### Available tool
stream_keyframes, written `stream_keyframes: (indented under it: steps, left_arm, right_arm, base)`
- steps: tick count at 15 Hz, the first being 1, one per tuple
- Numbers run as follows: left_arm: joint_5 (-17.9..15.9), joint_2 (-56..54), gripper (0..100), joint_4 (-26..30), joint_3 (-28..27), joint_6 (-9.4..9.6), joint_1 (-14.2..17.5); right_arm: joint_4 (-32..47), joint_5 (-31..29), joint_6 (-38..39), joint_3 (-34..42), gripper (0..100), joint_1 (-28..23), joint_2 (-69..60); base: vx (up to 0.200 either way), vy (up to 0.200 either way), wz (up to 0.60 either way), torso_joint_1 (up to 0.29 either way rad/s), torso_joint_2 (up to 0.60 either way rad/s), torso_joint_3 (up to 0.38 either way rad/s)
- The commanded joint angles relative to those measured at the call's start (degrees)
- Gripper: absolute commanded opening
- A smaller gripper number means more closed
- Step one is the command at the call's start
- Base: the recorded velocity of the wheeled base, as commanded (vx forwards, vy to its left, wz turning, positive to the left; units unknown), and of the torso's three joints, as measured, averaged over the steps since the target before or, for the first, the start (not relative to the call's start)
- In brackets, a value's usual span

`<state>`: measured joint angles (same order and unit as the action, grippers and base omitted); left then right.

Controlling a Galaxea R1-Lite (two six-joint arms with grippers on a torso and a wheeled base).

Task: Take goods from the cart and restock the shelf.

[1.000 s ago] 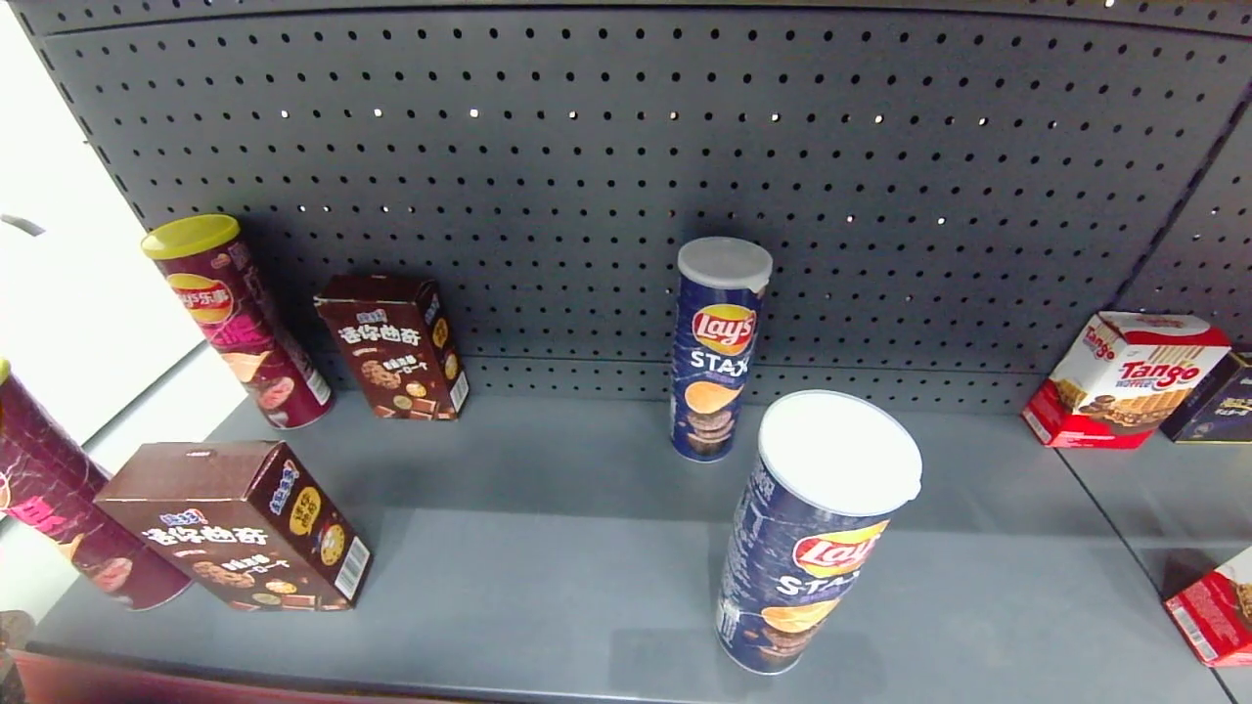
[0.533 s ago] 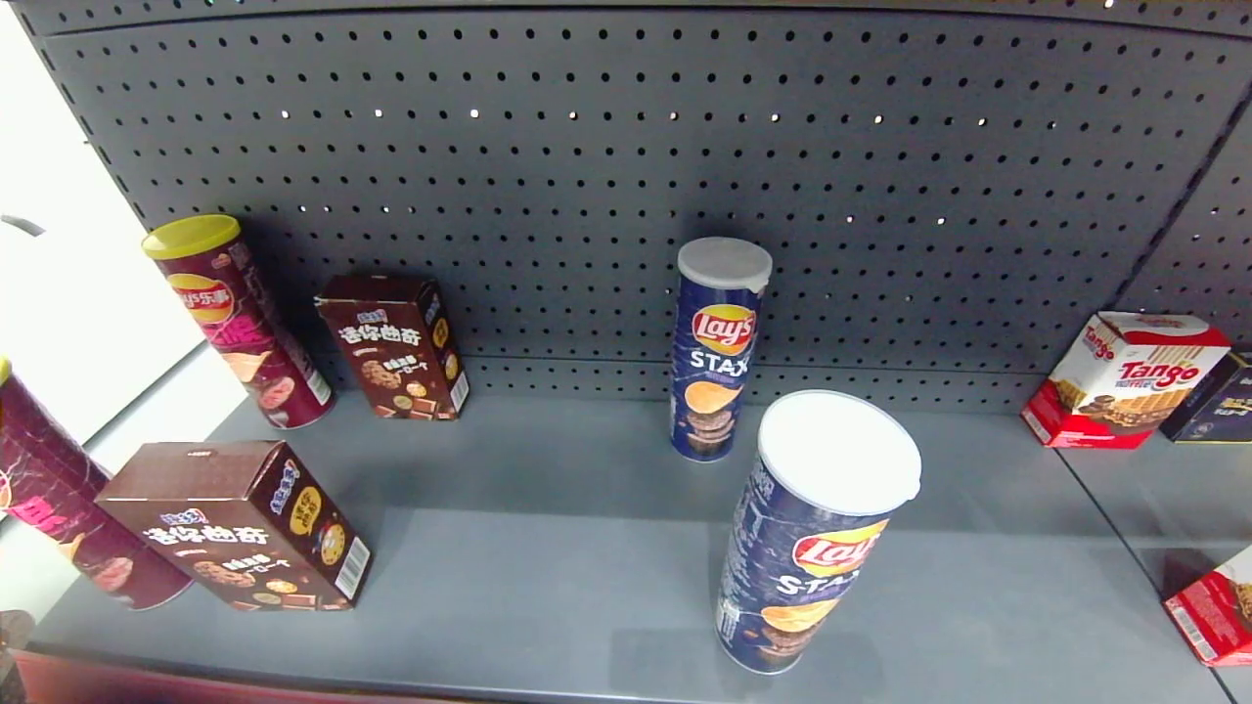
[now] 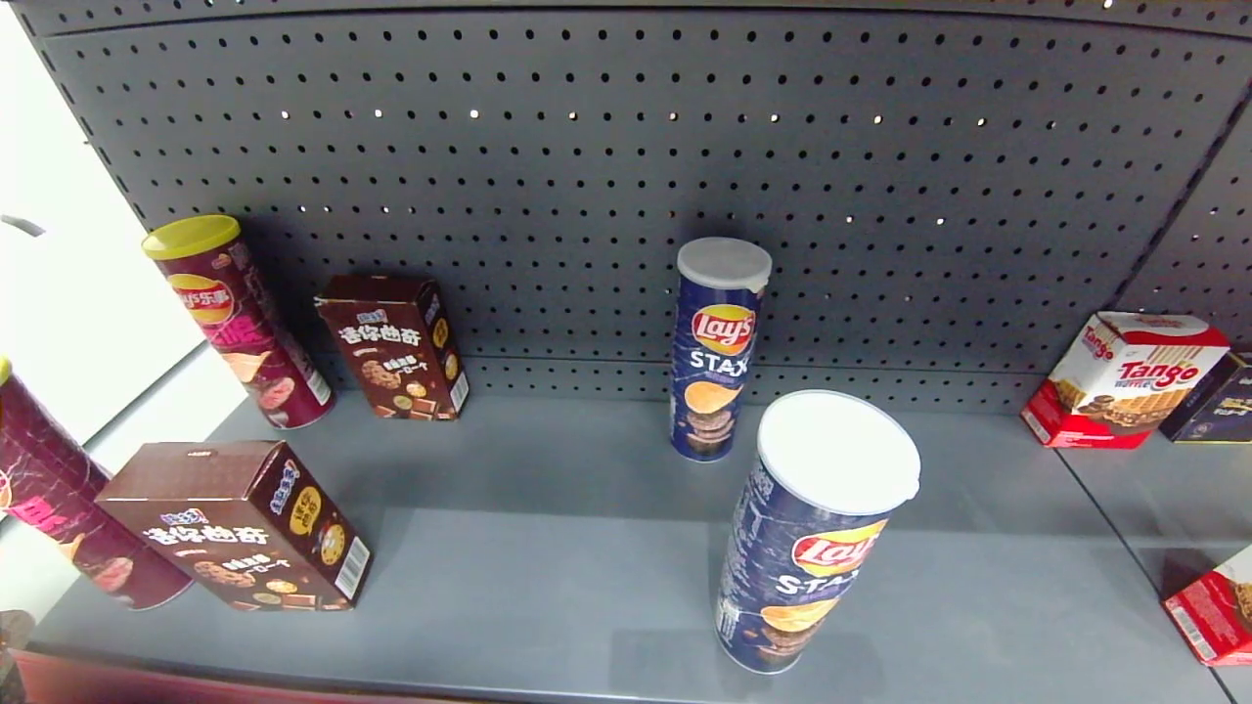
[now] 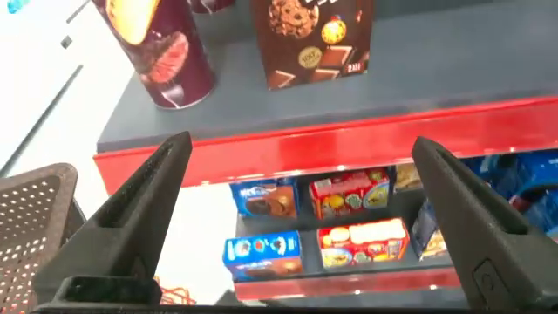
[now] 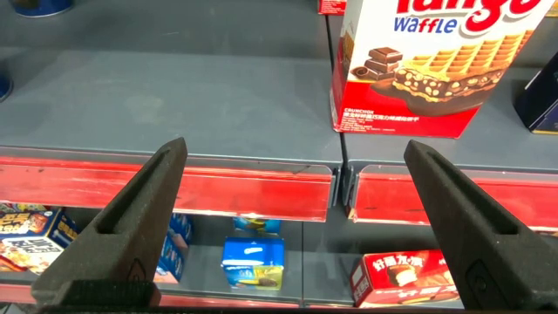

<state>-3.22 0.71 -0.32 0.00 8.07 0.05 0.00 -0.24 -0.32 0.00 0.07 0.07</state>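
Note:
On the grey shelf (image 3: pixel 548 577) stand two dark blue chip cans with white lids, one at the back (image 3: pixel 717 348) and one near the front (image 3: pixel 814 533). Left of them are two maroon chip cans (image 3: pixel 235 321) (image 3: pixel 59 504) and two brown cookie boxes (image 3: pixel 396 345) (image 3: pixel 240 523). My left gripper (image 4: pixel 301 161) is open and empty, in front of the shelf's red front edge (image 4: pixel 349 148), below a maroon can (image 4: pixel 161 48) and a cookie box (image 4: pixel 314 39). My right gripper (image 5: pixel 295 161) is open and empty in front of the red edge (image 5: pixel 200 187), near a red wafer box (image 5: pixel 427 65).
Red wafer boxes (image 3: pixel 1125 379) (image 3: pixel 1213 608) and a dark box (image 3: pixel 1218 403) stand on the right shelf section. The pegboard back wall (image 3: pixel 626 176) closes the rear. A lower shelf holds blue and red snack boxes (image 4: pixel 349 218) (image 5: pixel 253 262). A dark mesh cart basket (image 4: pixel 35 218) is beside the left gripper.

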Motion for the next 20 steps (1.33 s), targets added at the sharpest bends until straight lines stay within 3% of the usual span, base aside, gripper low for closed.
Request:
stream_keyframes:
  steps: [1, 2, 3, 4, 5, 9, 10, 11, 15, 16, 18, 20]
  left_arm:
    - [-0.5, -0.5, 100, 0.1, 0.0, -2.01, 0.0]
    - [-0.7, -0.6, 100, 0.0, 0.0, -1.74, 0.0]
    - [0.4, -0.6, 100, 0.1, 0.0, -2.88, 0.1]
    - [7.2, -0.6, 100, 0.1, 0.0, -6.93, 0.1]
    - [10.6, -0.6, 100, 0.0, 0.0, -8.6, 0.1]
    - [8.2, 1.8, 100, 0.0, 0.0, -8.25, 0.3]
    - [4.5, 1.7, 100, 0.0, 0.0, -7.89, -0.8]
    - [3.2, 1.1, 100, 0.0, 0.0, -7.72, -0.6]
    - [3.0, -0.7, 100, 0.1, 0.0, -7.89, -0.2]
    - [2.9, -0.7, 100, 0.1, 0.0, -7.81, -0.2]
    - [2.9, -0.7, 100, 0.1, 0.0, -7.81, -0.2]
    - [3.0, -0.7, 100, 0.1, 0.0, -7.89, -0.2]
  right_arm:
    - [0.0, 0.0, 0.0, 0.0, 100, 0.0, 0.0]
    - [0.0, 0.1, 0.0, 0.0, 100, 0.0, 0.0]
    - [0.0, 0.0, 0.0, 0.0, 100, 0.0, 0.0]
    - [0.0, 0.0, 0.0, 0.0, 100, 0.0, 0.0]
    - [0.0, 0.0, 0.0, 0.0, 100, 0.0, 0.0]
    - [0.0, 0.0, 0.0, 0.0, 100, 0.0, 0.0]
    - [0.0, 0.2, -0.1, 0.0, 100, 0.0, 0.0]
    - [0.1, 0.3, -0.2, 0.0, 100, 0.0, 0.0]
    - [-0.4, 1.6, -0.8, -2.7, 100, 0.1, 0.6]
    - [3.5, 2.1, -1.2, -19.0, 100, 0.8, 18.5]
    - [5.1, 9.7, -3.2, -24.9, 100, 2.4, 21.5]
    - [5.1, 19.1, -3.6, -29.0, 100, 5.6, 32.7]
  base:
    - [0.0, 0.0, 0.0, 0.0, 0.0, 0.0]
    - [0.0, 0.0, 0.0, 0.0, 0.0, 0.0]
    - [0.0, 0.0, 0.0, 0.0, 0.0, 0.0]
    - [0.0, 0.0, 0.0, 0.0, 0.0, 0.0]
    - [0.0, 0.0, 0.0, 0.0, 0.0, 0.0]
    - [0.0, 0.0, 0.0, 0.0, 0.0, 0.0]
    - [0.0, 0.0, 0.0, 0.0, 0.0, 0.0]
    - [0.0, 0.0, 0.0, 0.0, 0.0, 0.0]
    - [0.0, 0.0, 0.0, 0.0, 0.0, 0.0]
    - [0.0, 0.0, 0.0, 0.0, 0.0, 0.0]
    - [0.0, 0.0, 0.0, 0.0, 0.0, 0.0]
    - [0.0, 0.0, 0.0, 0.0, 0.0, 0.0]
